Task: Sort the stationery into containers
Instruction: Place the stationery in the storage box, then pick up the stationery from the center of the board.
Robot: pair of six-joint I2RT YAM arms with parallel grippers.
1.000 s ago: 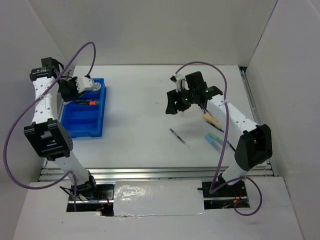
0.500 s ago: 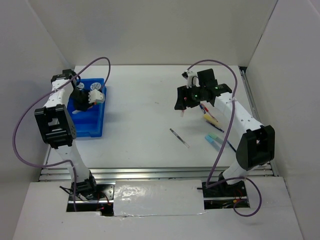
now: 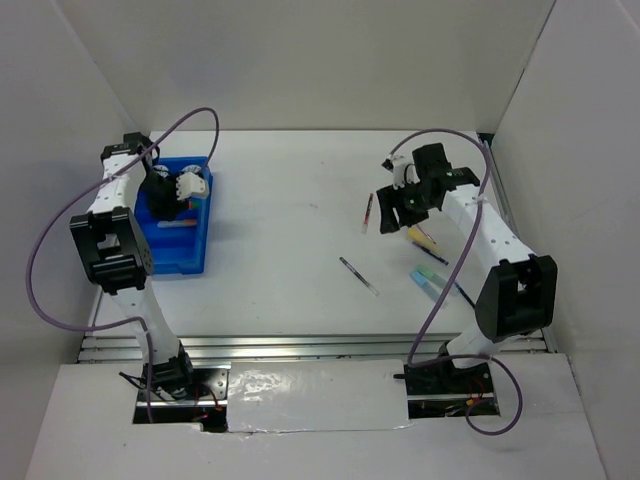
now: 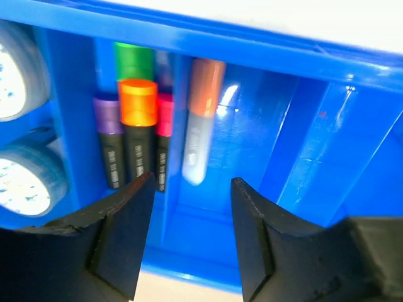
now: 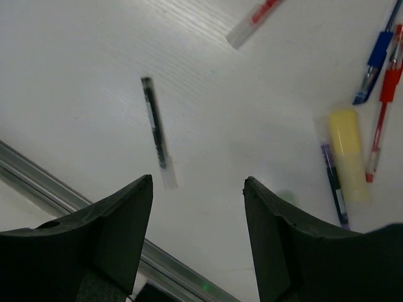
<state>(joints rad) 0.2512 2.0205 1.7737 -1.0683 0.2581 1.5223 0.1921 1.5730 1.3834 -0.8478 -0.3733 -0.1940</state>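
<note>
The blue tray [image 3: 178, 256] lies at the left. In the left wrist view its compartments [image 4: 327, 126] hold green [image 4: 134, 61], orange [image 4: 138, 104], purple [image 4: 107, 116] and pink [image 4: 165, 113] highlighters, a white-bodied marker [image 4: 200, 132] and two tape rolls [image 4: 11, 82]. My left gripper [image 4: 192, 242] hovers open over the tray, nothing between its fingers. My right gripper [image 5: 198, 184] hangs open above the table. Below it lie a black pen [image 5: 155, 129], a red-and-white pen [image 5: 253, 22], a yellow highlighter [image 5: 348, 154], a blue pen [image 5: 376, 60] and a red pen [image 5: 384, 119].
A light blue highlighter [image 3: 428, 280] and the black pen [image 3: 358, 275] lie near the table's front right. A metal rail [image 5: 38, 182] runs along the front edge. White walls close in the sides and back.
My left gripper has opened over the tray and the white-bodied marker now lies in a compartment. My right arm has shifted right, uncovering the red-and-white pen.
</note>
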